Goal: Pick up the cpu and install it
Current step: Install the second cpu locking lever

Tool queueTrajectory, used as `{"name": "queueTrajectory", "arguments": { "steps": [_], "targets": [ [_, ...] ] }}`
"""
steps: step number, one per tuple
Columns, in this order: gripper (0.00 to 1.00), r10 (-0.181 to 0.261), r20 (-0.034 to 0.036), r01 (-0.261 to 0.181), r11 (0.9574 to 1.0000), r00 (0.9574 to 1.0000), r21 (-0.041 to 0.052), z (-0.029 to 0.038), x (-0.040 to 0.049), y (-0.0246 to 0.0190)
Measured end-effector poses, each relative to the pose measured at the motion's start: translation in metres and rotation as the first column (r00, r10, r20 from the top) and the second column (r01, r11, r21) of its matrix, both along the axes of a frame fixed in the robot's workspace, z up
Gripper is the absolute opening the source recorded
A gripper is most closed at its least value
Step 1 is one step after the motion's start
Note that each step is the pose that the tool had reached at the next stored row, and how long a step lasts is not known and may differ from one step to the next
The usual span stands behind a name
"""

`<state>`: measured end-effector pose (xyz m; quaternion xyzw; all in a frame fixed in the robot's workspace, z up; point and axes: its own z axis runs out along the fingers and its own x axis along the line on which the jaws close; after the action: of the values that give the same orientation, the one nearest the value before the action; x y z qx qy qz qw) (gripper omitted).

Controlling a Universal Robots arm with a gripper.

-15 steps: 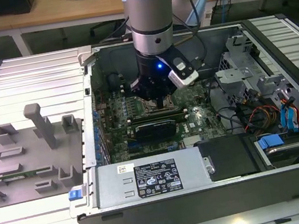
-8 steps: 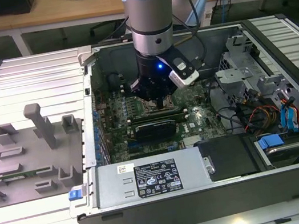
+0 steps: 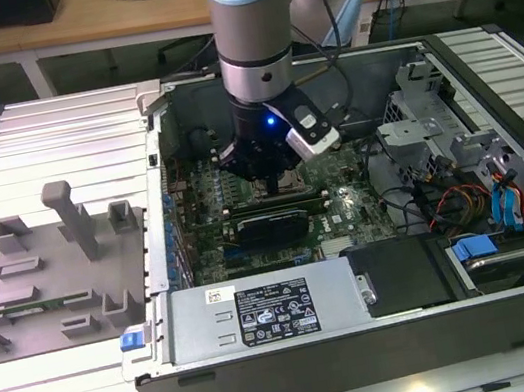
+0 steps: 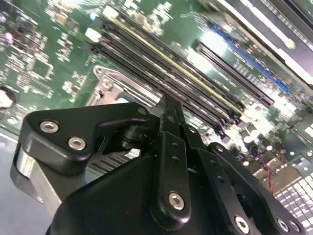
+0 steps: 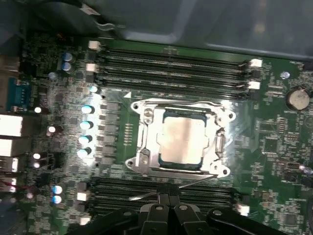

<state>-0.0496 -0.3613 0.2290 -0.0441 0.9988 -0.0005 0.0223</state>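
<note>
Inside the computer case, the gripper hangs just above the motherboard socket, where the cpu sits; it is closed and empty.

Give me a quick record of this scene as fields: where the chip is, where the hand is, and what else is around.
cpu: small flat square chip with pale silver-grey metal top, lying in the metal socket frame on the green motherboard
hand: black robot hand, low inside the open grey computer case, above the socket area
memory slots: long black slots on both sides of the socket
outside the case: grey plastic fixture plate with upright posts, on the exterior view's left
</note>
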Motion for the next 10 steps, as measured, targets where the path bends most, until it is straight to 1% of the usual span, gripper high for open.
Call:
{"name": "queueTrajectory", "arguments": {
  "steps": [3, 4, 5, 7, 9, 10],
  "targets": [
    [0.11, 0.000, 0.0000, 0.000, 1.0000, 1.0000, 0.0036, -0.0020, -0.0118, 0.0000],
    [0.11, 0.000, 0.0001, 0.000, 1.0000, 1.0000, 0.0049, -0.0030, -0.0139, 0.0000],
    [0.11, 0.000, 0.0000, 0.000, 1.0000, 1.0000, 0.0056, -0.0040, -0.0145, 0.0000],
    [0.11, 0.000, -0.0001, 0.000, 0.9999, 1.0000, 0.0100, -0.0048, -0.0145, 0.0000],
    [0.11, 0.000, 0.0001, 0.000, 0.9993, 1.0000, 0.0373, -0.0050, -0.0145, -0.0019],
    [0.11, 0.000, 0.0001, 0.000, 0.9987, 1.0000, 0.0518, -0.0051, -0.0145, -0.0036]
  ]
}}
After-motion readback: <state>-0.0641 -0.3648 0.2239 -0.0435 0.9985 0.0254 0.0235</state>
